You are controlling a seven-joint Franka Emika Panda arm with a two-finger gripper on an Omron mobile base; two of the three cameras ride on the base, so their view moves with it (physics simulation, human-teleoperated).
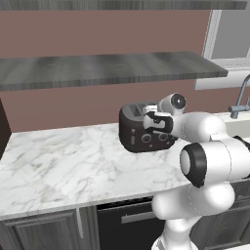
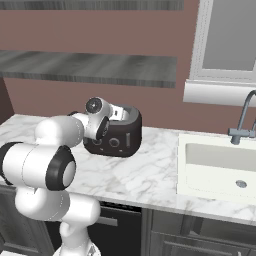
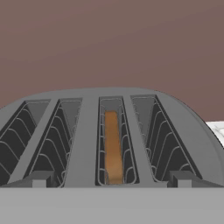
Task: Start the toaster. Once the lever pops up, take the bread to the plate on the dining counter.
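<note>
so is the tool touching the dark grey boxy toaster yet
Cannot tell. In the left base view the tool overlaps the dark grey boxy toaster; neither contact nor gap shows plainly.

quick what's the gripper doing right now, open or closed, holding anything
Gripper: open, holding nothing, poised at the toaster above the slots; the bread sits in a slot.
</note>
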